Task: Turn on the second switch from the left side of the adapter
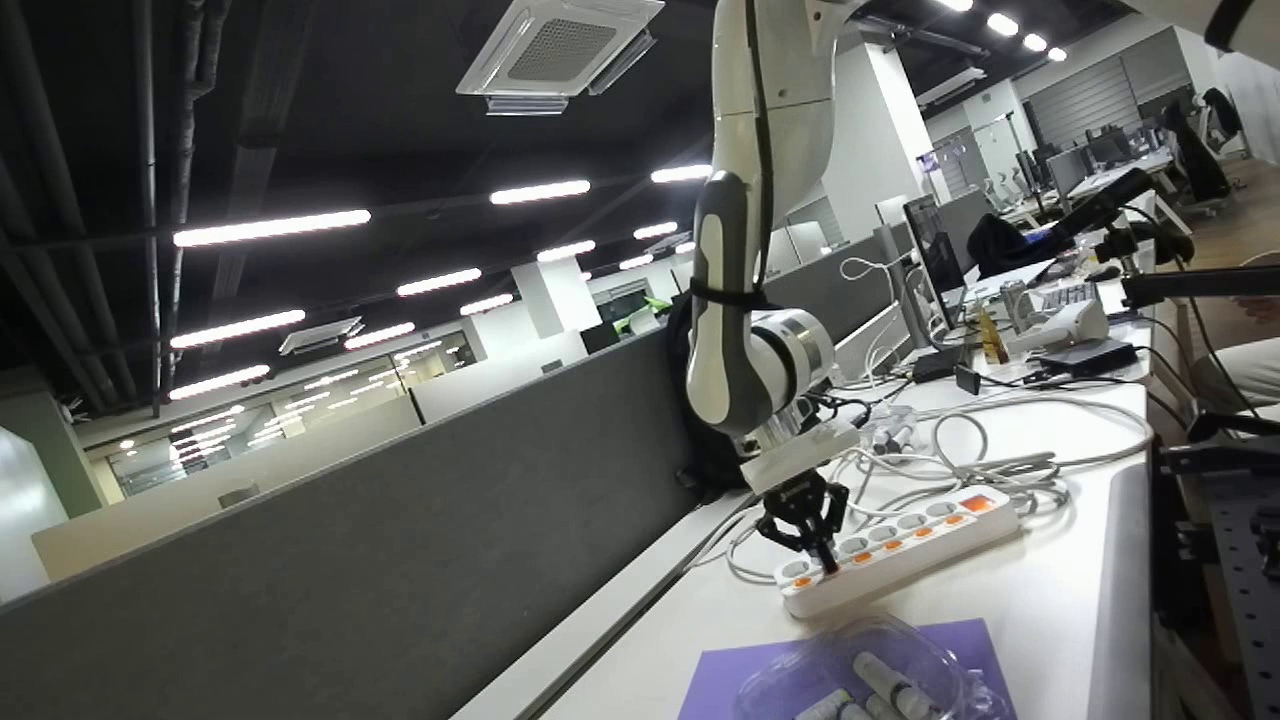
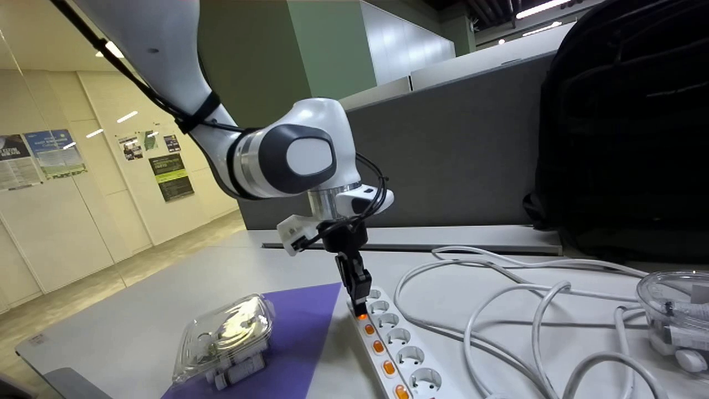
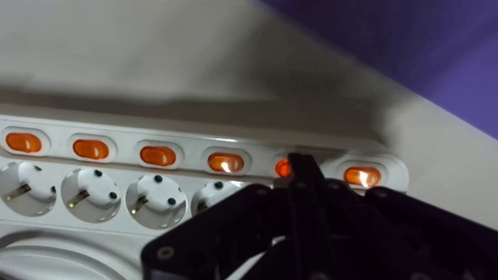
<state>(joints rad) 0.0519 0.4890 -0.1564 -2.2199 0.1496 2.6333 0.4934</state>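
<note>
The adapter (image 1: 910, 567) is a long white power strip on the table. It also shows in an exterior view (image 2: 388, 346) and in the wrist view (image 3: 190, 159). It has a row of round sockets and small orange switches. My gripper (image 1: 828, 566) points down at it with its fingers together and nothing held. The fingertip (image 3: 305, 157) covers part of the second switch (image 3: 283, 167) from the end by the purple sheet. This switch shows brighter red than the others. The tip is on it or just above; I cannot tell. The end switch (image 3: 362, 177) is uncovered in the wrist view.
A purple sheet (image 1: 965, 640) with a transparent container (image 2: 227, 338) of vials lies beside the adapter's end. White cables (image 2: 471, 327) loop along the socket side. A grey partition (image 1: 400, 540) stands behind. A black backpack (image 2: 626, 138) and a round transparent tub (image 2: 676, 316) are farther along.
</note>
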